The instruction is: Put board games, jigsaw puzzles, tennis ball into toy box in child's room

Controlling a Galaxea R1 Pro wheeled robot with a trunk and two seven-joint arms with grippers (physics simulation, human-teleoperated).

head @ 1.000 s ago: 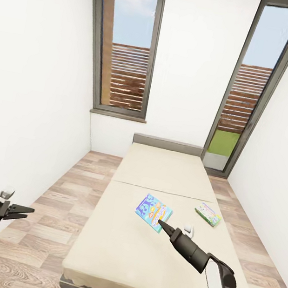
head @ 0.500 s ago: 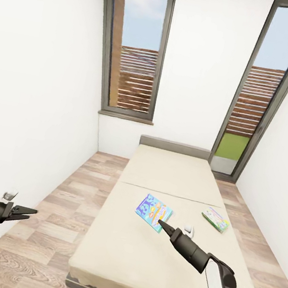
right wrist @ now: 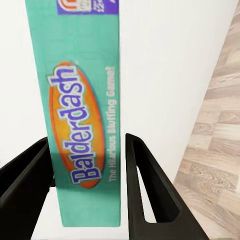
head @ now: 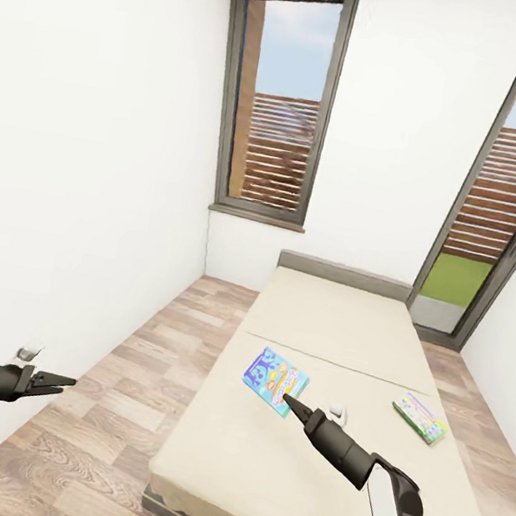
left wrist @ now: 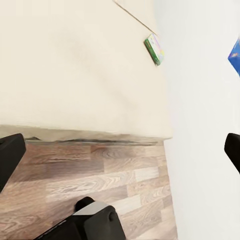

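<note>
Right gripper: your right gripper (head: pixel 288 399) is clamped on the edge of a board game (head: pixel 275 379) — in the right wrist view the teal side panel printed "Balderdash" (right wrist: pixel 82 130) sits between the two black fingers (right wrist: pixel 147 195), both pressed against it.
Held game: the blue-covered box tilts up from the gripper tip, lifted above the bed (head: pixel 289 467) rather than lying flat on it.
Second board game: a green-edged box (head: pixel 419 417) lies flat on the mattress, well off to the outer side of your right gripper, near the bed's far edge (the left wrist view catches it too, close to the mattress rim (left wrist: pixel 155 48)).
Left gripper: your left gripper (head: pixel 58 382) hangs over the wood floor (head: pixel 114 402) beside the bed, well apart from both games, its fingers spread and nothing between them — the left wrist view shows the two dark fingertips (left wrist: pixel 10 155) far apart at the edges.
Bed: cream mattress on a grey frame, running away from your grippers towards the wall.
Room: a grey-framed window (head: pixel 281 101) stands ahead of your left gripper, and a tall glazed door (head: pixel 505 200) stands beyond the right one.
</note>
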